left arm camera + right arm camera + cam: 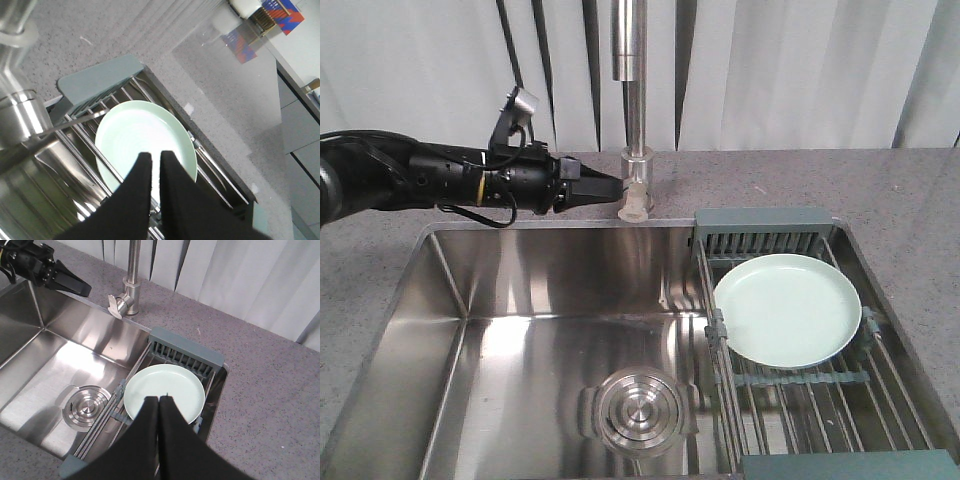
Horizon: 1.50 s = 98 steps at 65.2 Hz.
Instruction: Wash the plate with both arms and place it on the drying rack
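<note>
Plate (787, 309) on drying rack (800, 390).
We see left gripper (617, 189) and right gripper (158, 399) closed, holding nothing.

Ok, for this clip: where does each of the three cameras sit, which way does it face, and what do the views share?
Exterior front: above the sink's near edge, facing the faucet and curtain; shows the left arm by the faucet base.
Left wrist: on the left gripper, looking past its near-closed fingers to the plate.
Right wrist: high over the counter, looking down past the right gripper; fingers together.
Shared: all three show the plate lying on the drying rack.
</note>
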### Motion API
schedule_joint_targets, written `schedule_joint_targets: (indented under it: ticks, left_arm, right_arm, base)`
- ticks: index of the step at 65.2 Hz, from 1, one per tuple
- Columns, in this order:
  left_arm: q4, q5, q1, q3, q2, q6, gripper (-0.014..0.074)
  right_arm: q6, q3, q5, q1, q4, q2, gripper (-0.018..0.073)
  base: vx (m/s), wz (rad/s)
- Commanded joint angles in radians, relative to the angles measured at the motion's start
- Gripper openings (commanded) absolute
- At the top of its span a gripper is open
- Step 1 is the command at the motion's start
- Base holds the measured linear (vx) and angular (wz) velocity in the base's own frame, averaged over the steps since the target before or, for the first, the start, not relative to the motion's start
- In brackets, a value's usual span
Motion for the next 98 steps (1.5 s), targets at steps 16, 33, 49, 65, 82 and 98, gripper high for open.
schedule_joint_targets:
  ticks: [16,33,49,65,82,98]
  left_arm:
    - [-0.087,0.066,-0.065,-0.033,0.002,-0.008,0.0042]
    - [-0.139,0.065,-0.068,-0.087,0.065,-0.008,0.0042]
    - [-0.177,0.102,-0.068,-0.136,0.101,-0.008,0.0042]
    - [-0.231,0.115,-0.068,-0.136,0.124,-0.008,0.0042]
    - [-0.254,0.150,-0.068,-0.192,0.124,-0.008,0.0042]
    - [-0.258,0.207,-0.068,-0.253,0.124,-0.008,0.0042]
  right_arm:
    - [-0.011,-0.024,0.005,-0.006,-0.004,0.002,-0.0011]
    - [-0.011,-0.024,0.005,-0.006,-0.004,0.002,-0.0011]
    - [-0.011,-0.024,0.005,-0.006,-0.017,0.002,-0.0011]
    - [-0.008,-0.024,0.005,-0.006,-0.018,0.002,-0.0011]
    - [-0.008,-0.024,0.005,-0.006,-0.018,0.002,-0.0011]
    - [-0.008,-0.024,0.005,-0.006,-0.018,0.002,-0.0011]
  base:
    - [0.00,0.00]
    - [0.00,0.00]
    - [0.00,0.00]
    - [0.00,0.00]
    - [0.00,0.00]
    - [0.00,0.00]
